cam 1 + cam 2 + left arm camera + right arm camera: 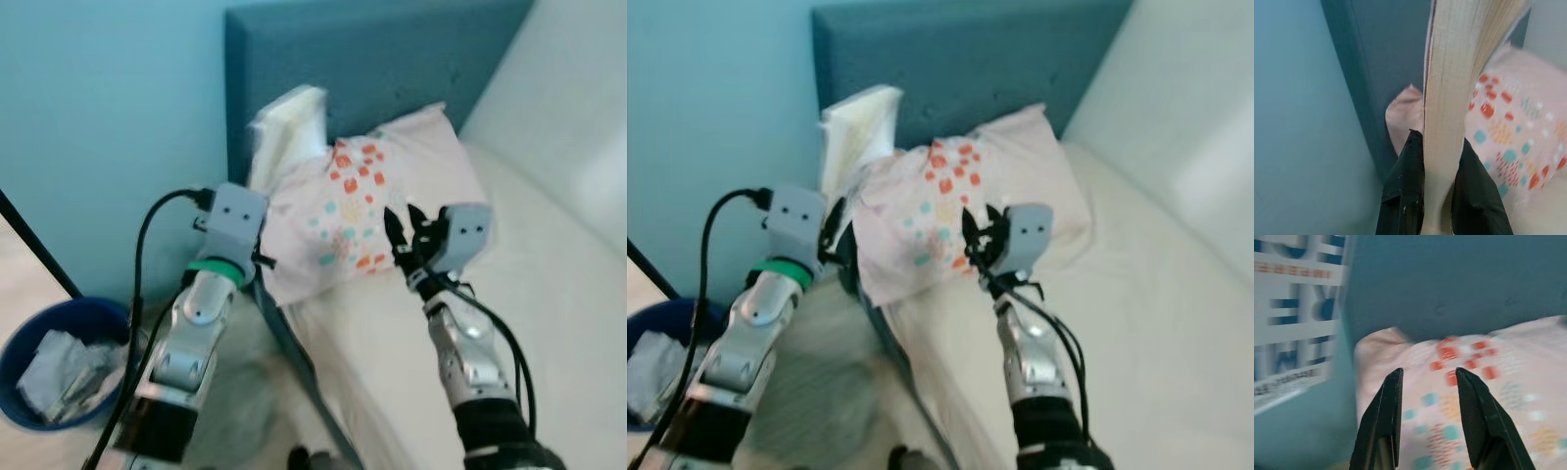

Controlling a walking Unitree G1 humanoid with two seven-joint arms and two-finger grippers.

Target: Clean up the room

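A thick book (290, 125) with cream pages is held up in the air in front of the blue headboard (382, 54), at the bed's left edge. My left gripper (1439, 143) is shut on its lower end, one black finger on each side. The book's white cover with blue letters (1293, 313) appears in the right wrist view. A pink pillow (392, 181) with orange and teal spots lies against the headboard, just right of the book. My right gripper (404, 223) hovers open over the pillow's front part, with nothing between its fingers (1386, 416).
The white mattress (558, 304) spreads to the right. On the floor at lower left stands a blue bin (20, 343) holding crumpled paper. A black pole (39, 245) leans by the teal wall. The bed's blue side rail (294, 352) runs between my arms.
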